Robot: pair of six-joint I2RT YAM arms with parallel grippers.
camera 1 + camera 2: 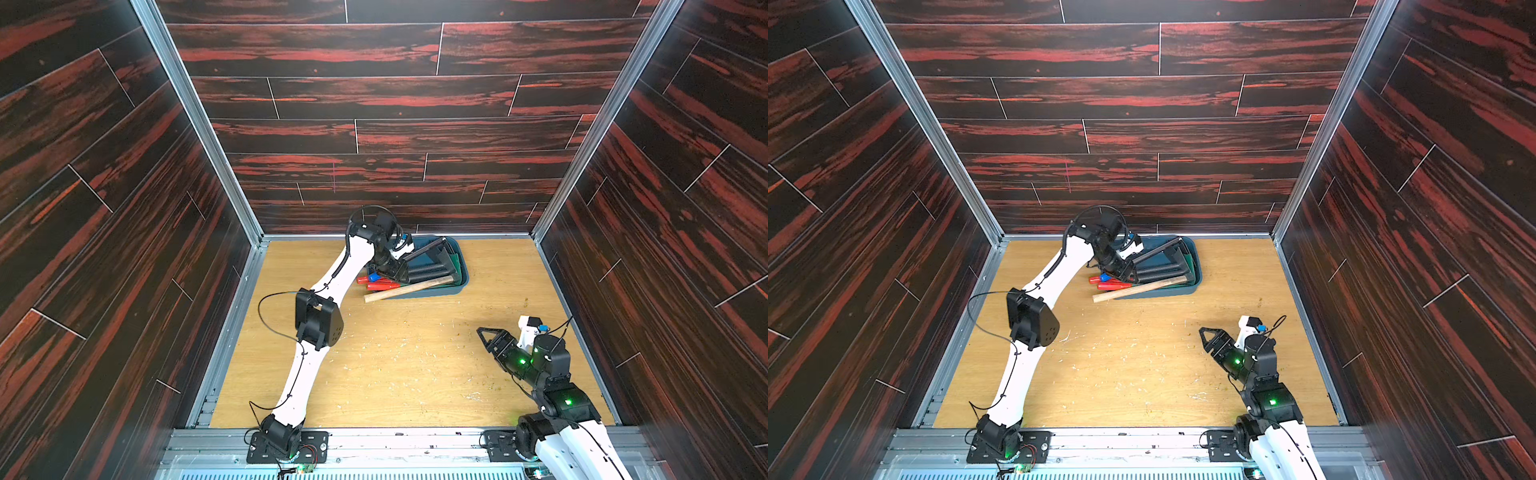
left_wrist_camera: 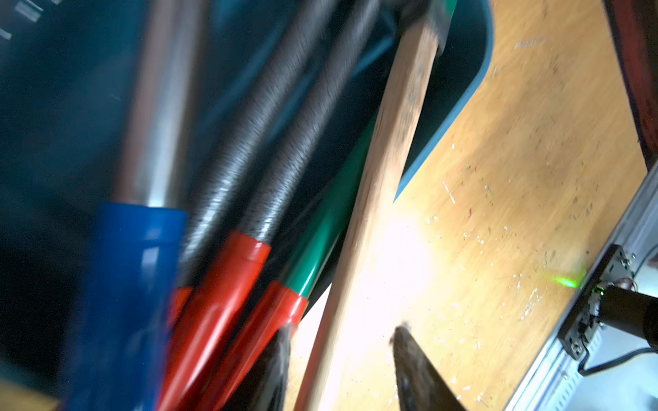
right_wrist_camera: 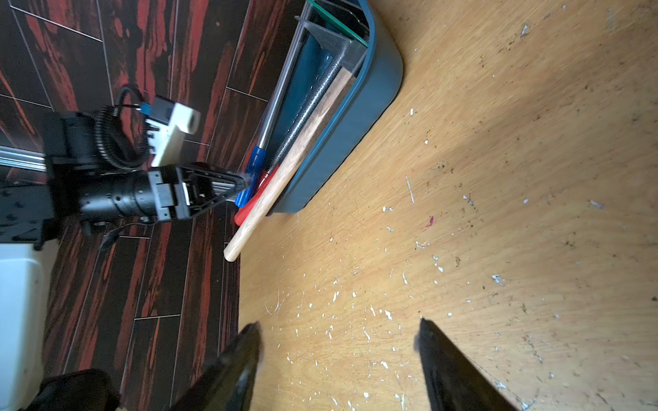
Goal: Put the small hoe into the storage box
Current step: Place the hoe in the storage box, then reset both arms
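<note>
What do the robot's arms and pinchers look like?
The left arm and right arm are white with chunky black joints. Thin black cables run along them. Green lights glow on the right one. The left gripper and right gripper are black with pointed, triangular fingers.

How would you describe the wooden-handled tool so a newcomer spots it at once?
On the wooden table, find the teal-blue storage box by the back wall, full of long tools. The wooden-handled tool lies along the box's front side. Its bare pale handle sticks out farthest, unlike the red grips and blue grip beside it.
</note>
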